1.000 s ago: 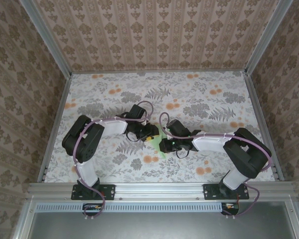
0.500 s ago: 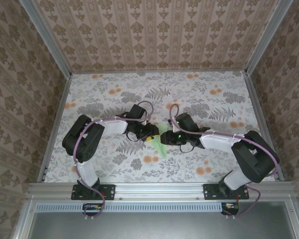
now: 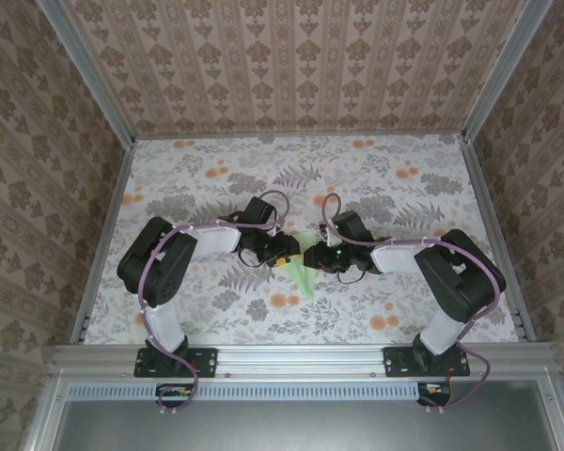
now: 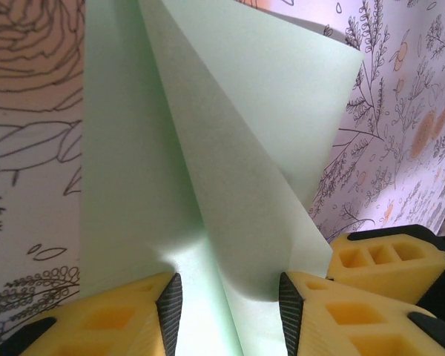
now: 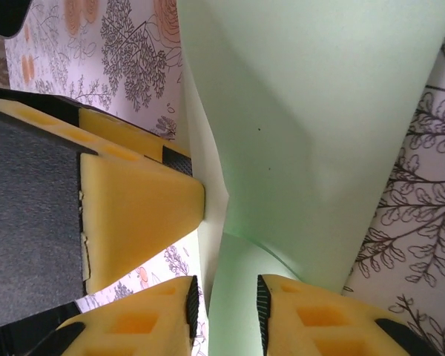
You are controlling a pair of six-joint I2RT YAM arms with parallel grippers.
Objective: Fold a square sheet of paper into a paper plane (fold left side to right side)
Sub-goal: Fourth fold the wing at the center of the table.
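1. Flower-printed table (image 3: pixel 179 193), wallpapered walls (image 3: pixel 291 66) on three sides. Both grippers crowd together at mid-table and, seen from above, cover the plane's middle.
2. Count: one paper plane (image 3: pixel 306 280), two arms.
3. The plane lies at mid-table, long axis running from far edge to near edge, narrow tip toward the near edge.
4. Left gripper (image 4: pixel 226 311): fingers half apart, over the paper with a clear gap between them.
5. Right gripper (image 5: pixel 224 308): narrow gap, paper running through it. Clamped or not, can't tell.
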